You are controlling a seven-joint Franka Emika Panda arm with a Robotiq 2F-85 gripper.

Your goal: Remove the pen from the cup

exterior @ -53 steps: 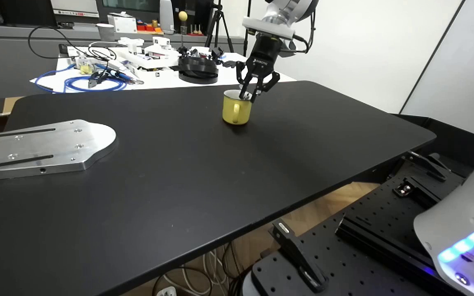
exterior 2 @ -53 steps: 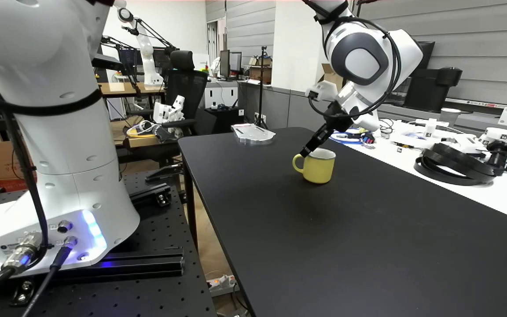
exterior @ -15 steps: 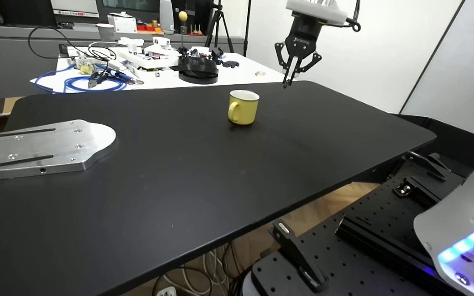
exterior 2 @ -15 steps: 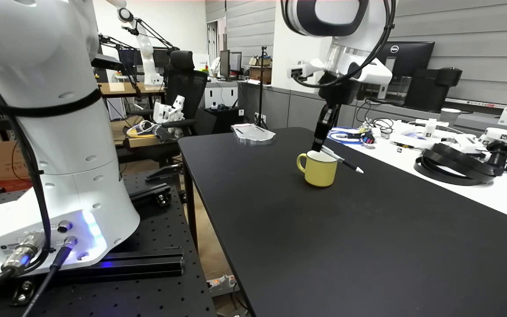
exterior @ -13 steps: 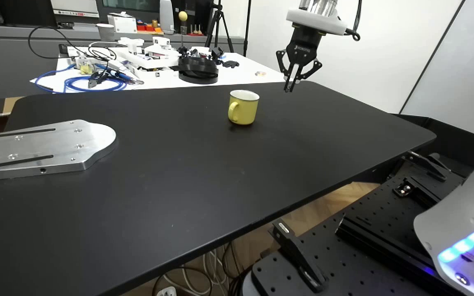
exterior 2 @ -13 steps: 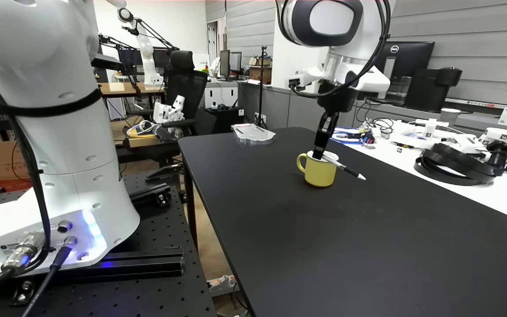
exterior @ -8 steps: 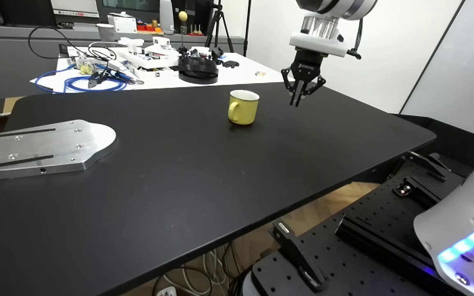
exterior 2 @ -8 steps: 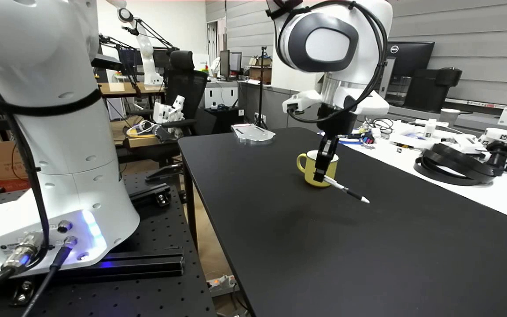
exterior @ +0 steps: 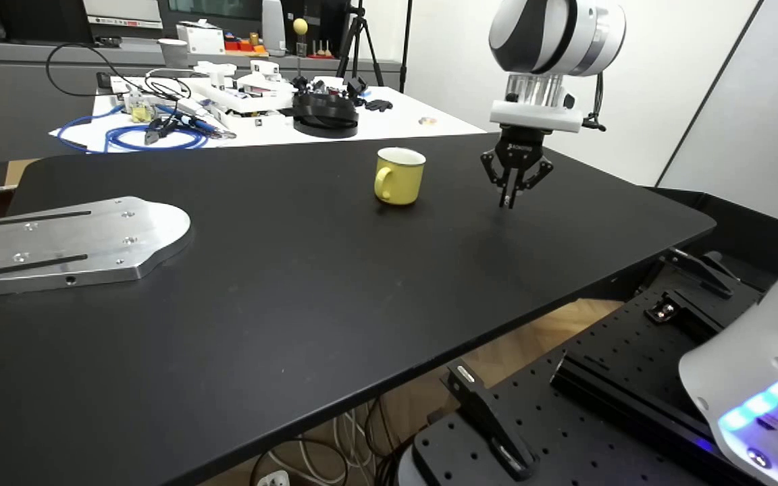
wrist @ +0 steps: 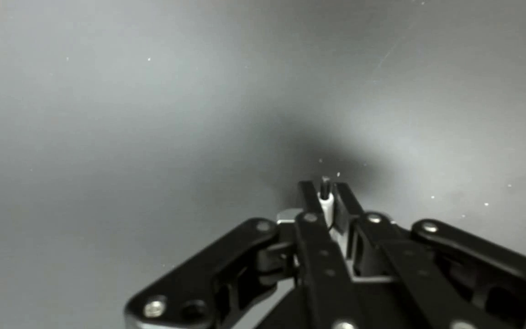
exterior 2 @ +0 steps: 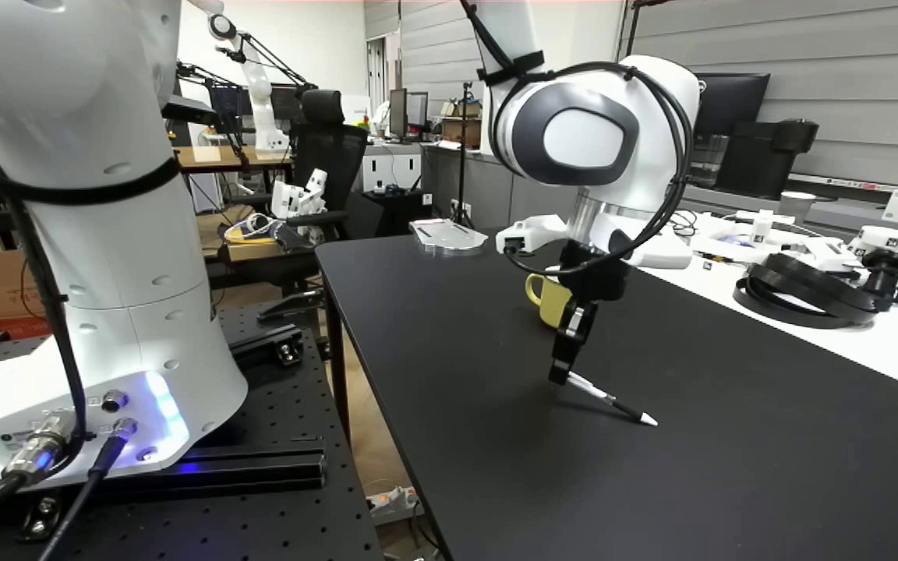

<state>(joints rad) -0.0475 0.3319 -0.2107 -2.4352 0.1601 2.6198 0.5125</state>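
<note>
My gripper is nearly closed around the pen, with its fingertips just above the black tabletop; it shows in both exterior views [exterior: 508, 204] [exterior 2: 560, 377] and in the wrist view [wrist: 326, 187]. The pen [exterior 2: 609, 399] is white with a black grip and a white end. It slants down from the fingertips, its free end close to the table; whether it touches cannot be told. In the wrist view the pen [wrist: 327, 206] stands between the fingertips. The yellow cup [exterior: 399, 178] stands upright, apart from the gripper. In an exterior view the arm partly hides the cup [exterior 2: 552, 304].
The black table [exterior: 308, 283] has a silver metal plate [exterior: 71, 236] at one end. A white table with cables and a black round object [exterior: 325, 113] stands behind. The robot base [exterior 2: 129, 327] stands beside the table edge.
The gripper was at the cup's mouth, then lifted out with the pen. It has since moved sideways away from the cup and down toward the table, still holding the pen.
</note>
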